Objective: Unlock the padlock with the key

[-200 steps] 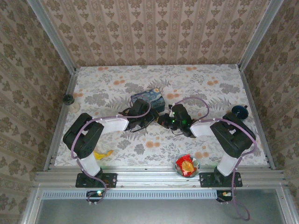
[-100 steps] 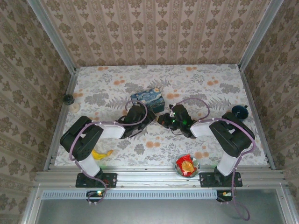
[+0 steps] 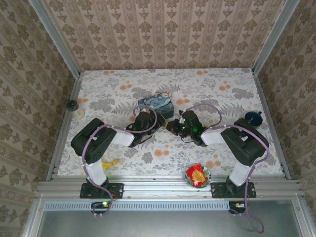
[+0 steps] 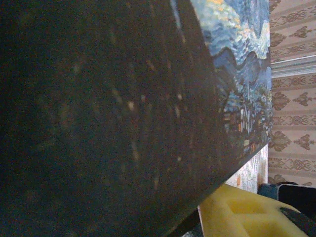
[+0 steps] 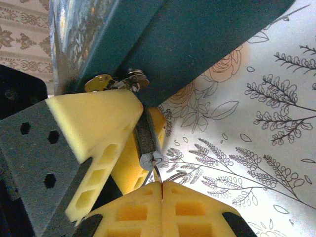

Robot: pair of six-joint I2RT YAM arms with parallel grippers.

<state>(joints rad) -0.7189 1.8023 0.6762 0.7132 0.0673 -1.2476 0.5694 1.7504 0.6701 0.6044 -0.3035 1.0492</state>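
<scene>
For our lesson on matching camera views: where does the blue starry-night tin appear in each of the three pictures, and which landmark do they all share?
Top external: blue tin at mid-table, near the picture's centre.
Left wrist: blue tin at the upper right, painted side showing, very close.
Right wrist: blue tin across the top of the picture.
Shared landmark: patterned wallpaper.

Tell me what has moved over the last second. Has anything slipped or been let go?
The left gripper turned a little, staying close to the blue tin, which is still partly covered. Its pads are still part open at the padlock. Unchanged: the right gripper is in the same spot, shut on the key at the padlock's end, and the tin has not shifted.
</scene>
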